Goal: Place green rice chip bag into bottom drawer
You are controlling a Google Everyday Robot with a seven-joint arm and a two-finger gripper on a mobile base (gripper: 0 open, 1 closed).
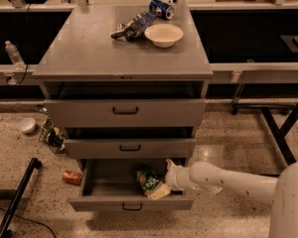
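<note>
We've got the pincer (pixel 162 186) poking into the open bottom drawer (pixel 99 203) from its right, right up against the green bag (pixel 147 178) lying inside, but it's open, not gripping.

the green bag (pixel 148 180) is glossy plastic and lies in the bottom drawer (pixel 109 182) of matt grey metal. the gripper (pixel 162 188), on a smooth white arm (pixel 228 180), is inside this drawer at the bag. the floor (pixel 20 157) is speckled, polished stone.
</note>
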